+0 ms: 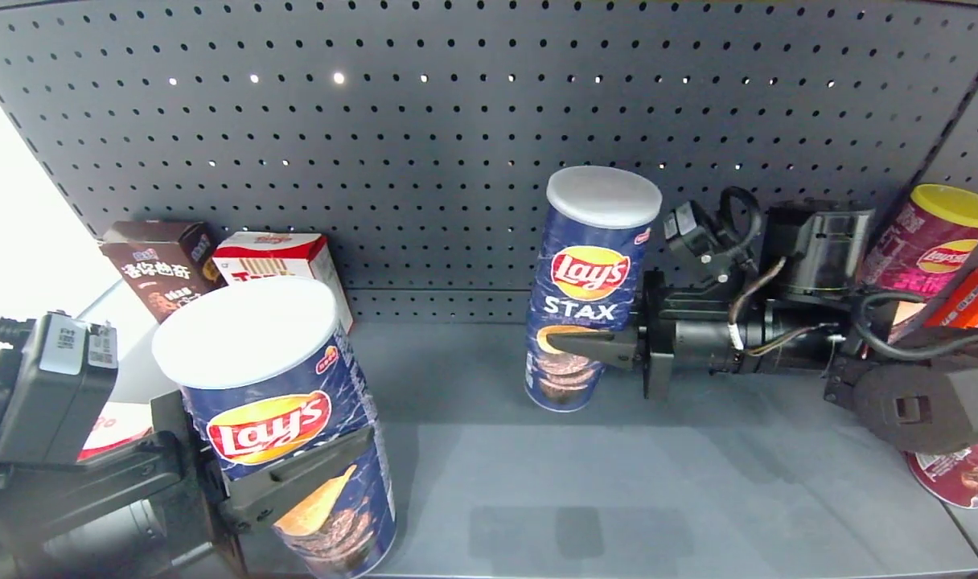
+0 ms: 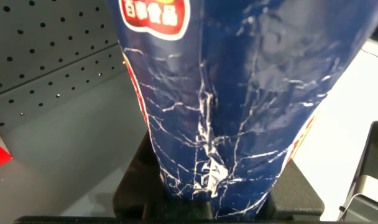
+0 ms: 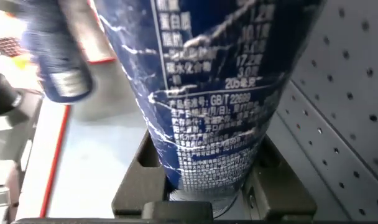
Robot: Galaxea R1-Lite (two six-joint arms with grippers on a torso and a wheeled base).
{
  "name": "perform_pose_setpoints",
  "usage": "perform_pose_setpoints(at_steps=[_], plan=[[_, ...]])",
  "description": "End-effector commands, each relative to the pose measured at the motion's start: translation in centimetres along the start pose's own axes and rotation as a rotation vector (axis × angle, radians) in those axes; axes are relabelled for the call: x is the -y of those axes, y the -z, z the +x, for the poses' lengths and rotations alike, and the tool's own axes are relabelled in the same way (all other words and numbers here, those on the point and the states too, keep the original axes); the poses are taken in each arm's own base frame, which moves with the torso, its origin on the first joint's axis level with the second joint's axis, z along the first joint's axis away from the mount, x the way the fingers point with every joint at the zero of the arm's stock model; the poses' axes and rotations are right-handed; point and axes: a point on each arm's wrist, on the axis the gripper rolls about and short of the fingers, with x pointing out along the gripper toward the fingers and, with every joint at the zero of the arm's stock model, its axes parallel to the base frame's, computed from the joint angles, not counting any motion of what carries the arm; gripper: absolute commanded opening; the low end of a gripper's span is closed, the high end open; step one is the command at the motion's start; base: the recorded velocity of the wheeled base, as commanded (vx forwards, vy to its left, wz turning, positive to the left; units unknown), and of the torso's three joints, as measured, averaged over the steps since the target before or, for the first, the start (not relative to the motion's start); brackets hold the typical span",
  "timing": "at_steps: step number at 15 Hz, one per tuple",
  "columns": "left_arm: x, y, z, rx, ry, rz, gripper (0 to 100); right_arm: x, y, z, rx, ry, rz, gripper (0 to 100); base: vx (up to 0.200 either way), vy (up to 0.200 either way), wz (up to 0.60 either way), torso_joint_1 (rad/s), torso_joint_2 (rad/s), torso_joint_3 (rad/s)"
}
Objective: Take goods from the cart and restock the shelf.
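a: where's free room around the middle can [image 1: 589,289]?
b: bare shelf [image 1: 618,482] in front and just left of it. farther left, two boxes [image 1: 272,257] at the back, another can [image 1: 288,418] nearer front. right of it, purple cans [image 1: 935,241].

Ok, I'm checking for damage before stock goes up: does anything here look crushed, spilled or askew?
Nothing stands out. The near blue can and the far blue can look undented, lids on, nothing spilled. The brown box and white box stand upright.

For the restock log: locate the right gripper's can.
In the head view, the blue can is upright mid-shelf, right of centre, before the pegboard wall, clamped in the right gripper.
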Motion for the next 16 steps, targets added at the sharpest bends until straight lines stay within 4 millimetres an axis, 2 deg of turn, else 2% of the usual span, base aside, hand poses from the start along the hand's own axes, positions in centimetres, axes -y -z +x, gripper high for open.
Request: perform_pose_setpoints(at_steps=[1, 3, 6, 8, 12, 16], plan=[[0.0, 0.0, 0.0, 0.001, 0.0, 0.001, 0, -3.2, -0.9, -1.7, 0.024, -0.028, -0.019, 0, 0.0, 0.0, 0.0, 0.0, 0.0, 0.0], [0.0, 0.0, 0.0, 0.0, -0.001, 0.0, 0, -5.2, -0.1, -2.8, 0.0, -0.051, 0.005, 0, 0.0, 0.0, 0.0, 0.0, 0.0, 0.0], [0.0, 0.0, 0.0, 0.0, -0.001, 0.0, 0, -6.2, 0.7, -2.9, -0.002, -0.062, 0.007, 0, 0.0, 0.0, 0.0, 0.0, 0.0, 0.0], [0.0, 0.0, 0.0, 0.0, -0.001, -0.001, 0, -7.1, 1.9, -2.6, -0.025, -0.062, 0.023, 0, 0.0, 0.0, 0.0, 0.0, 0.0, 0.0], [-0.2, 0.0, -0.1, -0.001, -0.015, -0.001, 0, -7.2, 3.7, -1.4, -0.048, -0.084, 0.041, 0, 0.0, 0.0, 0.0, 0.0, 0.0, 0.0], [-0.2, 0.0, 0.0, 0.001, -0.015, -0.001, 0, -7.1, 4.4, -0.9, -0.06, -0.091, 0.052, 0, 0.0, 0.0, 0.0, 0.0, 0.0, 0.0]])
